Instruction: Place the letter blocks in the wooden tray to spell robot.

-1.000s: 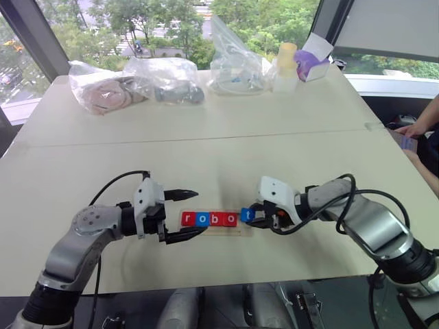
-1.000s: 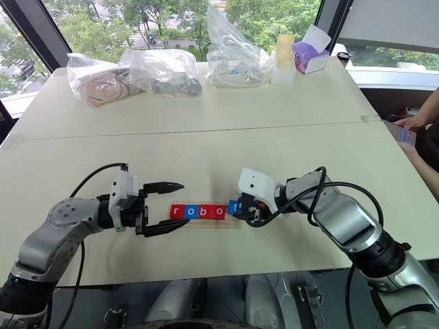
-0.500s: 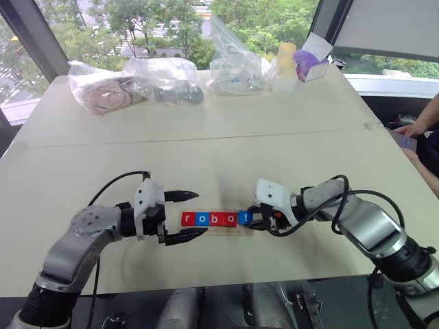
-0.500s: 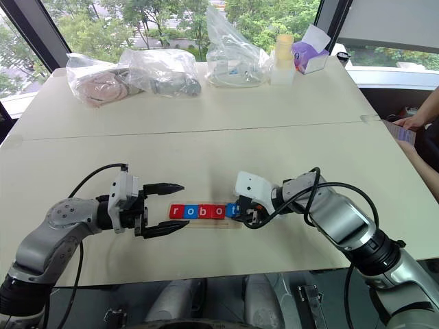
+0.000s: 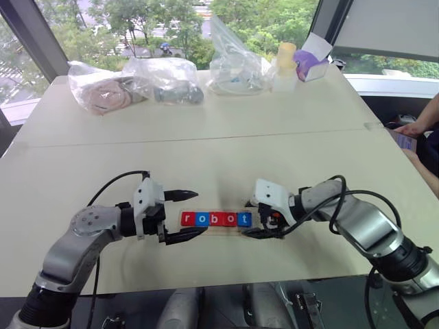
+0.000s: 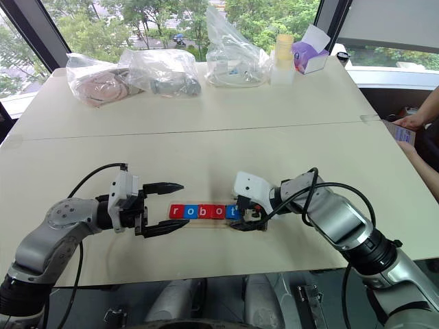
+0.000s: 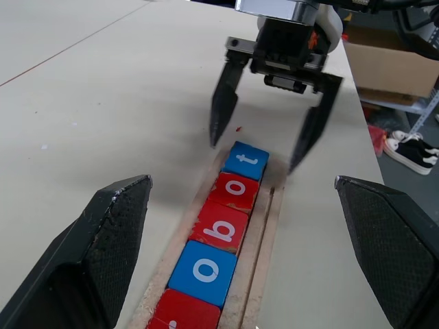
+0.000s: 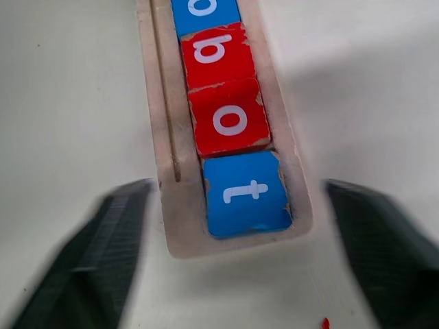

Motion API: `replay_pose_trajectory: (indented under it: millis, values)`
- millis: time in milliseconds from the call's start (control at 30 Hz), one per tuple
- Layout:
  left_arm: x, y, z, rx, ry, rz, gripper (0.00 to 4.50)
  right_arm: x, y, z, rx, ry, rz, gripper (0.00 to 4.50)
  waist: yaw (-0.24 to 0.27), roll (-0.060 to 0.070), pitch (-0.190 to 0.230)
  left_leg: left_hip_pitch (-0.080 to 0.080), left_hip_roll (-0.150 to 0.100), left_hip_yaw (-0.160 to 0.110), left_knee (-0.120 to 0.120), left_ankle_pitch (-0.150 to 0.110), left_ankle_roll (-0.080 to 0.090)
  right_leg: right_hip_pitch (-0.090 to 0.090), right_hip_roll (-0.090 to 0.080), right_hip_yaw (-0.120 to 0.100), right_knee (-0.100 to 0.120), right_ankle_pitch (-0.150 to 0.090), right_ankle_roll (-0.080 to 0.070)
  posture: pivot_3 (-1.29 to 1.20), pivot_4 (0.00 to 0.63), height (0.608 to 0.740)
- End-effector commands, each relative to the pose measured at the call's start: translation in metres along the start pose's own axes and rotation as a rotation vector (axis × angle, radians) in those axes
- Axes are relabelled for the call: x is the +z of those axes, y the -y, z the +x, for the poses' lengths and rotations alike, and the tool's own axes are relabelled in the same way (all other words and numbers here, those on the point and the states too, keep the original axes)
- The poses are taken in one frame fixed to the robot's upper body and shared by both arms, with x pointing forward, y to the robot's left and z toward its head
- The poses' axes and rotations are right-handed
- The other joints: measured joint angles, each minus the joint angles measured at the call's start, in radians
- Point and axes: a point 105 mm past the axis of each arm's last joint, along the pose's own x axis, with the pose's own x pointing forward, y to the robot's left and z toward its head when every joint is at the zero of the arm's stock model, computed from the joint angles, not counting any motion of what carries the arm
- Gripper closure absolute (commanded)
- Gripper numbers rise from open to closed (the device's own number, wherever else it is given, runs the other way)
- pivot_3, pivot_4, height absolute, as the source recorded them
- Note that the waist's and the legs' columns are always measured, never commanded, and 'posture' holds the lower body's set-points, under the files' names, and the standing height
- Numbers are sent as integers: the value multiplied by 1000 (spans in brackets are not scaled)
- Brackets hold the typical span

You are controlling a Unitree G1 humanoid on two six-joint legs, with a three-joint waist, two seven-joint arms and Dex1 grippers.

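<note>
A: Working from nine o'clock across, what is where?

B: The left pincer (image 5: 184, 216) hangs wide and empty just beside the wooden tray (image 7: 268, 218), at its nine o'clock end. The letter blocks (image 5: 216, 219) lie in one row inside the tray, reading r, o, b, o, t. The right pincer (image 7: 268, 139) stands at the three o'clock end, fingers spread either side of the blue t (image 8: 248, 192), apart from it.

A: So which step is this?

B: Letting go of the last block, I judge. The t seems flat, though blur hides its far edge. Next calls for lifting the right arm straight away without brushing the tray on the surface (image 5: 219, 157).
</note>
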Motion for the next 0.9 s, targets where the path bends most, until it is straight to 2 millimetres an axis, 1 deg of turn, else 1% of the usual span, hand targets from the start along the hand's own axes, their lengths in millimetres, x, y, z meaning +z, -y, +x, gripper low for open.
replay_pose_trajectory:
  millis: [33, 67, 133, 200, 267, 367, 467, 633, 900]
  values:
    - [9, 2, -3, -1, 19, 38, 0, 11, 0, -2, -2, 23, -51, 33, 0, 0, 0, 0, 0, 0, 0, 0, 0, 0, 0, 0, 0, 0, 0, 0, 150, 740]
    - [9, 2, -3, -1, 19, 38, 0, 12, 1, -2, -6, 24, -54, 33, 0, 0, 0, 0, 0, 0, 0, 0, 0, 0, 0, 0, 0, 0, 0, 0, 150, 740]
    - [8, 2, -3, -2, 19, 37, 0, 14, 13, -8, -57, 28, -52, 33, -1, 0, 0, 0, 0, 0, 0, 0, 0, 0, 0, 0, 0, 0, 0, 0, 150, 740]
    - [8, 3, -3, -3, 19, 36, 0, 14, 21, -12, -86, 28, -48, 33, -1, 0, 0, 0, 0, 0, 0, 0, 0, 0, 0, 0, 0, 0, 0, 0, 150, 740]
    - [8, 3, -2, -4, 20, 36, 0, 9, 32, -21, -136, 7, -54, 33, -1, 0, 0, 0, 0, 0, 0, 0, 0, 0, 0, 0, 0, 0, 0, 0, 150, 740]
    - [8, 3, -1, -7, 21, 37, 0, 4, 42, -28, -175, -9, -50, 33, 2, 0, 0, 0, 0, 0, 0, 0, 0, 0, 0, 0, 0, 0, 0, 0, 150, 740]
    - [7, 3, -1, -13, 22, 35, 0, -1, 45, -30, -187, -21, -51, 33, 0, 0, 0, 0, 0, 0, 0, 0, 0, 0, 0, 0, 0, 0, 0, 0, 150, 740]
    - [8, 3, -1, -13, 22, 36, 0, -9, 45, -27, -189, -43, -61, 33, -2, 0, 0, 0, 0, 0, 0, 0, 0, 0, 0, 0, 0, 0, 0, 0, 150, 740]
    - [9, 3, -2, -10, 19, 37, 0, -5, 39, -19, -162, -19, -64, 33, -1, 0, 0, 0, 0, 0, 0, 0, 0, 0, 0, 0, 0, 0, 0, 0, 150, 740]
